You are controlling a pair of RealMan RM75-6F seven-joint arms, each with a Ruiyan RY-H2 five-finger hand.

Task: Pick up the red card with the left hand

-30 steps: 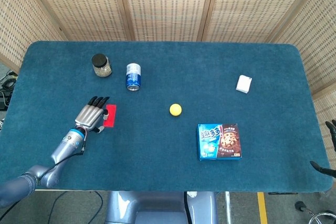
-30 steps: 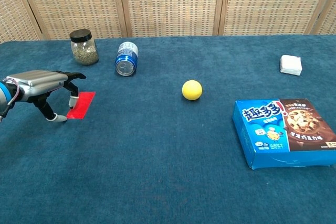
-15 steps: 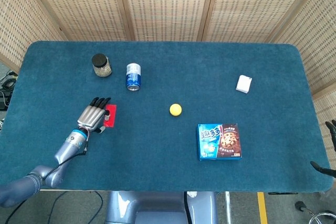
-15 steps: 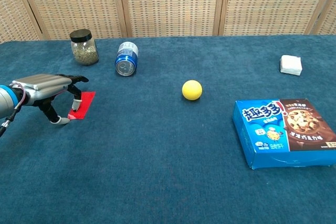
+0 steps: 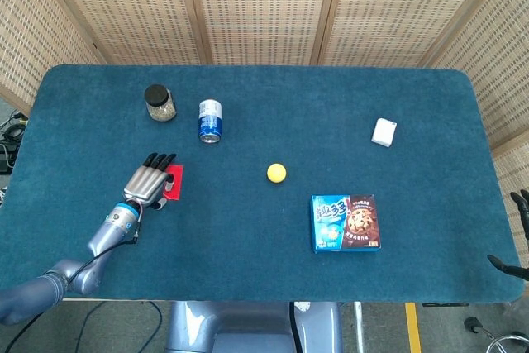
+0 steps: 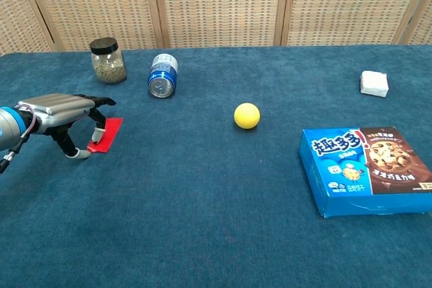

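The red card (image 5: 174,180) (image 6: 109,132) lies flat on the blue cloth at the left, below the can. My left hand (image 5: 148,181) (image 6: 62,108) arches over its left edge, palm down. One fingertip (image 6: 98,126) touches the card's top, and the thumb (image 6: 78,155) stands on the cloth by the card's near corner. The hand hides part of the card in the head view. Only dark fingers of my right hand (image 5: 521,201) show, at the right edge of the head view off the table; how they are set is unclear.
A blue can (image 5: 210,121) (image 6: 162,76) lies on its side behind the card, with a dark-lidded jar (image 5: 159,102) (image 6: 108,61) to its left. A yellow ball (image 5: 276,173), a blue cookie box (image 5: 345,222) and a small white block (image 5: 383,131) sit further right.
My left hand has crept slightly right and forward over the card and now covers more of it. The card has stayed on the cloth.
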